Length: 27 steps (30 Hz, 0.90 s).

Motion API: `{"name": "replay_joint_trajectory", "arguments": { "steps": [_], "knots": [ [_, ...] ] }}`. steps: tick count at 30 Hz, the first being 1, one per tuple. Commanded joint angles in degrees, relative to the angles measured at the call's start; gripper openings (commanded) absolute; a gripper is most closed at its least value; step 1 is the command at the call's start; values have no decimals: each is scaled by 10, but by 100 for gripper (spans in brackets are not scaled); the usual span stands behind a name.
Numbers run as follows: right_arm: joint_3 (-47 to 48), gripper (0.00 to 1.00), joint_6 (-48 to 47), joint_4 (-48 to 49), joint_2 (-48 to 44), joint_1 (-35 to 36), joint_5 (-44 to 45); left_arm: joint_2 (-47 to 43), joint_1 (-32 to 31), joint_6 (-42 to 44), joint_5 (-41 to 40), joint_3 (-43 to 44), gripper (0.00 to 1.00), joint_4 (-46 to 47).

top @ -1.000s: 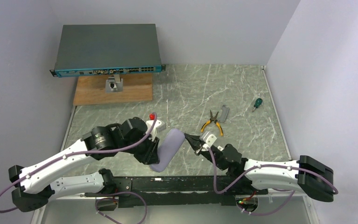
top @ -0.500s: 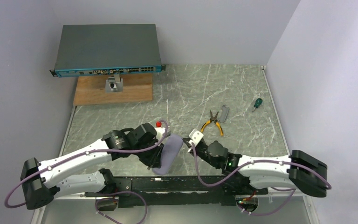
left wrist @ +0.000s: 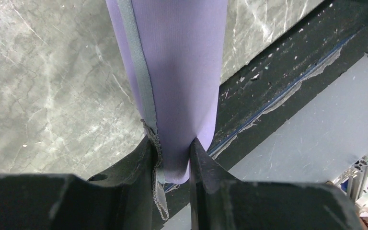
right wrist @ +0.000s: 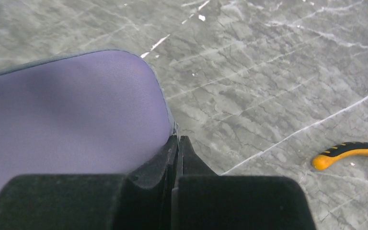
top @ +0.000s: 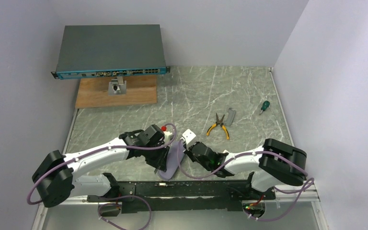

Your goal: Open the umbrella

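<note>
Currently, left jaws pinching lavender case (left wrist: 182,72)

White arms (top: 96,154), black joints (purple cables (top: 139,149))

You can't see the umbrella itself in any view. What shows is a lavender case (top: 172,160): a long oval with a rounded far end and a grey zip seam (left wrist: 139,81) closed along its edge. It sits between the arms at the table's (top: 249,96) near edge. Its near end is over the black rail (top: 196,189), pinched in the left gripper (left wrist: 172,143). The right gripper's (right wrist: 177,141) closed tips touch the far end.
</note>
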Motion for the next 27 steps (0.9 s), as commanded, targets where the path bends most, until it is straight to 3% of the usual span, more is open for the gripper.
{"name": "replay_joint_trajectory", "arguments": {
  "steps": [1, 2, 5, 7, 10, 15, 20, 27],
  "knots": [
    [52, 0, 49, -45, 35, -11, 67, 49, 9, -8, -25, 28, 6, -16],
    [56, 0, 54, -53, 41, -12, 68, 55, 9, -9, -31, 33, 14, -19],
    [60, 0, 70, -67, 49, -15, 68, 51, 9, -19, -45, 43, 54, -21],
    [67, 0, 94, -101, 54, -25, 77, 37, 9, -26, -66, 50, 76, -34],
    [76, 0, 122, -146, 56, -36, 86, 14, 9, -46, -99, 60, 86, -63],
    [80, 0, 173, -202, 48, -38, 91, -60, -15, -134, -128, 42, 70, -79],
    [83, 0, 197, -239, 40, -41, 80, -127, -112, -249, -163, 0, 49, -15],
    [74, 0, 205, -253, -3, -41, 52, -84, -172, -342, -197, -68, 33, 118]
  ]
}}
